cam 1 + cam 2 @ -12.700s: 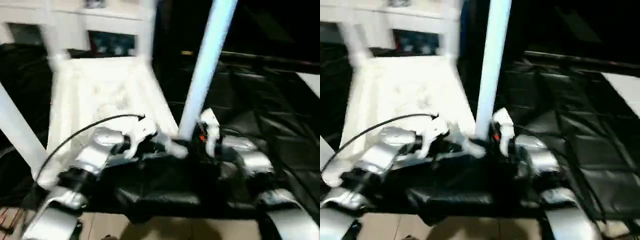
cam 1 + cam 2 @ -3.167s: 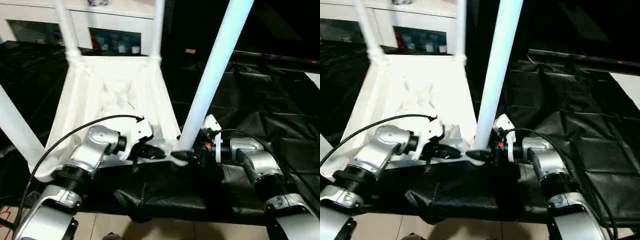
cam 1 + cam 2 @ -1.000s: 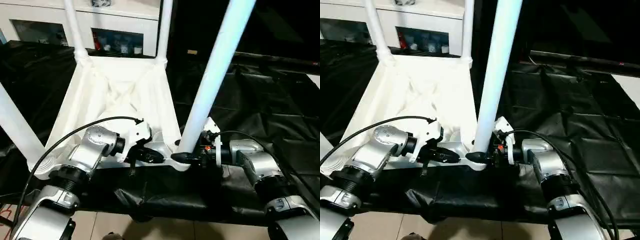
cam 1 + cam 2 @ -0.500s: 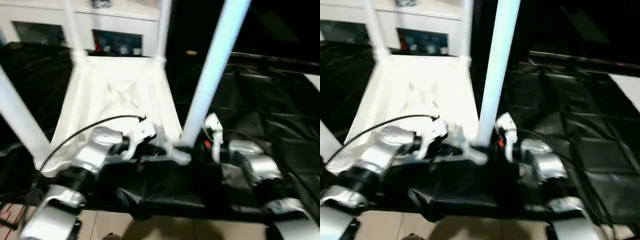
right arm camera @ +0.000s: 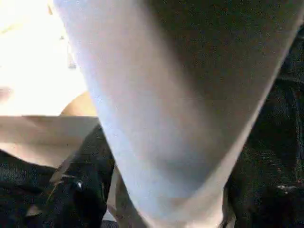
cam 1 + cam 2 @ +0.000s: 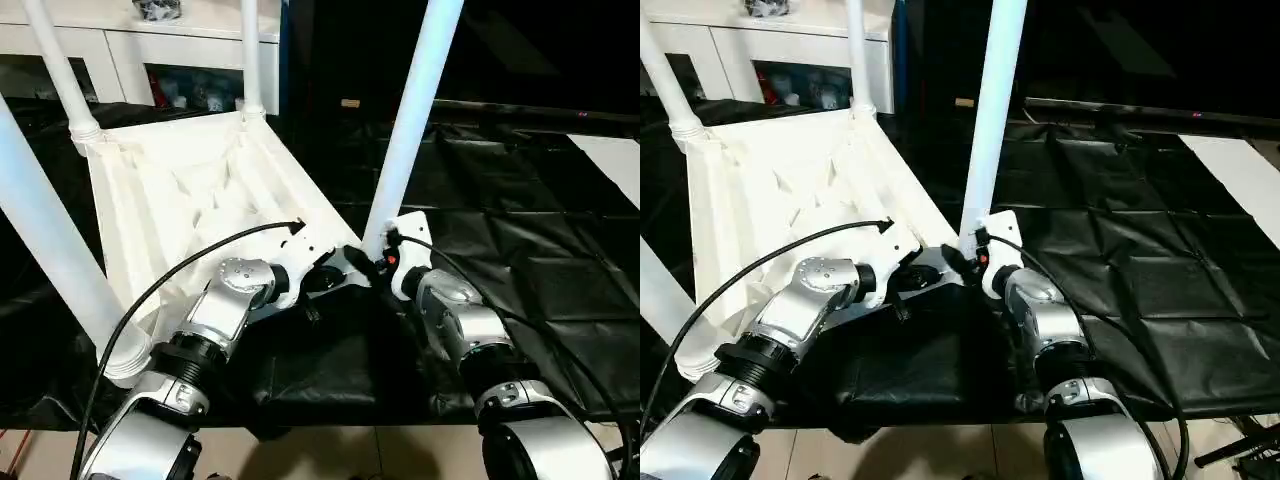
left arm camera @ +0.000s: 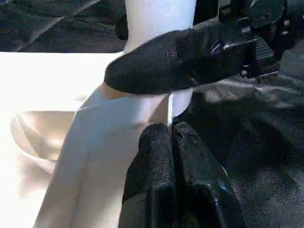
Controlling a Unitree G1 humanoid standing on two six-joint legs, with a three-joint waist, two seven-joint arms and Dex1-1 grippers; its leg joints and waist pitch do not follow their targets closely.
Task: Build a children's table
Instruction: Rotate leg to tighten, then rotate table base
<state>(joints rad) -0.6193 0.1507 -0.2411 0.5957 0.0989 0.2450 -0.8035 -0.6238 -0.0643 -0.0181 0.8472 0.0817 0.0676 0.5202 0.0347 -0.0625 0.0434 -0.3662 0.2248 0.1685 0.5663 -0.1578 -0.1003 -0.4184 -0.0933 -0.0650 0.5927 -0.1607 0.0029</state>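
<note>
Right end effector (image 6: 372, 262) spread around base of near-right leg (image 6: 412, 110), fingers flanking the tube at its corner socket. Left end effector (image 7: 172, 142) pressed together, tip against tabletop (image 6: 190, 190) edge beside that socket. Table inverted on black sheeting (image 6: 520, 230), four legs up. Risk: leg may be half-seated; a sideways push could cock it or skid the top. White cabinet (image 6: 130, 50) close behind; cable (image 6: 170, 285) trails over left forearm, snag hazard.

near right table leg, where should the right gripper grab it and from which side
Low on the near right leg, just above its corner socket, coming in level from the robot's side. The tube stands upright and is thickest there, and the right gripper already sits at that base.
</note>
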